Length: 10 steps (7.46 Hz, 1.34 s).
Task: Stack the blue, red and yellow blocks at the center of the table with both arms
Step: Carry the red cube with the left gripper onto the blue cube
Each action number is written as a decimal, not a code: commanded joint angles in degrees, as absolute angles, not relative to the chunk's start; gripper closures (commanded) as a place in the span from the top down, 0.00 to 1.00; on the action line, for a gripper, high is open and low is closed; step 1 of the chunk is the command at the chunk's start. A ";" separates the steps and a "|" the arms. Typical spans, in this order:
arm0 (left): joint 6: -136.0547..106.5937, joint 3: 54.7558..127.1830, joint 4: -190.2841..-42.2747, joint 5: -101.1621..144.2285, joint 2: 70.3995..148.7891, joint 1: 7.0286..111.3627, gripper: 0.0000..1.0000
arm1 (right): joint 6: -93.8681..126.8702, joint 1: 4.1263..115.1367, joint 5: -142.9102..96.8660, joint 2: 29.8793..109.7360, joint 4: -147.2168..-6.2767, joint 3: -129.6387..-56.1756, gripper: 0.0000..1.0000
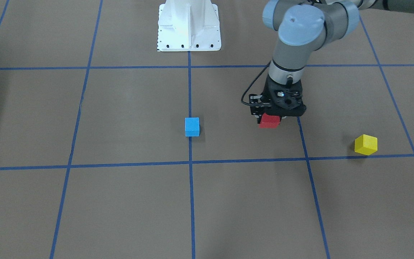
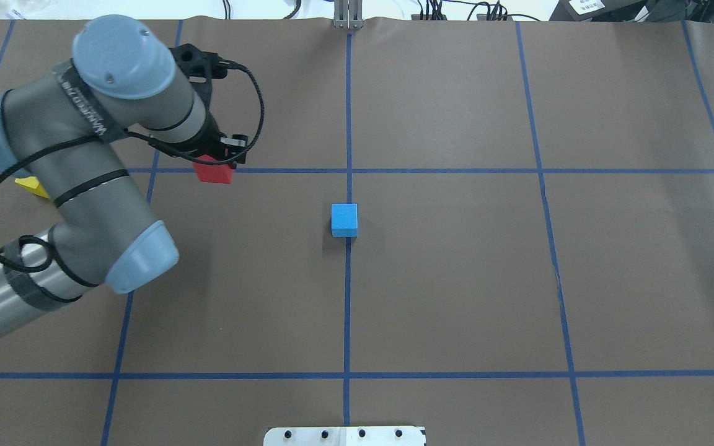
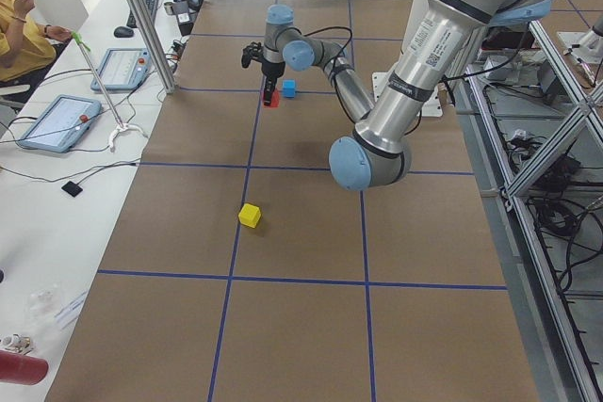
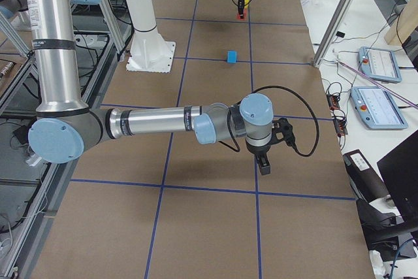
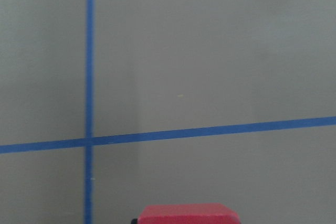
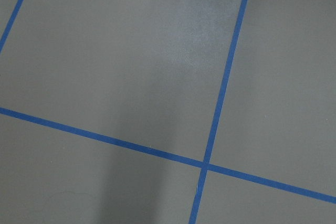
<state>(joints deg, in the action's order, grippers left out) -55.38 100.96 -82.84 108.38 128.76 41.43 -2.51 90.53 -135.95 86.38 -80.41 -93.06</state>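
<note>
Overhead exterior view had the left gripper [image 2: 215,162] clamped on the red block [image 2: 213,173]. Next up, I'd guess, was carrying it onto the blue block [image 2: 344,220]. Couldn't tell the jaw state on the right gripper [image 4: 264,162].

On my feed the left arm [image 2: 103,204] is grey tubular links with pale blue joint caps, two small screws in the top cap and dark lettering along one link. A black cable [image 2: 260,105] loops beside its black wrist. The right arm [image 4: 150,122] looks alike.
</note>
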 commanded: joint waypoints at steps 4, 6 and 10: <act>-65.56 87.46 -82.69 104.50 143.35 31.47 0.00 | -2.80 89.57 -131.40 85.78 -87.16 -93.69 1.00; -65.57 82.21 -89.18 103.19 143.17 31.11 0.00 | -2.90 88.15 -131.13 87.62 -87.37 -93.69 1.00; -65.30 81.21 -90.62 103.18 143.44 30.33 0.00 | -2.81 88.15 -131.22 88.07 -87.19 -93.60 1.00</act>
<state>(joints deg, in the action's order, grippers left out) -65.38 81.35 -90.44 103.21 143.35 30.83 -2.81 88.18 -131.21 87.95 -87.19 -93.60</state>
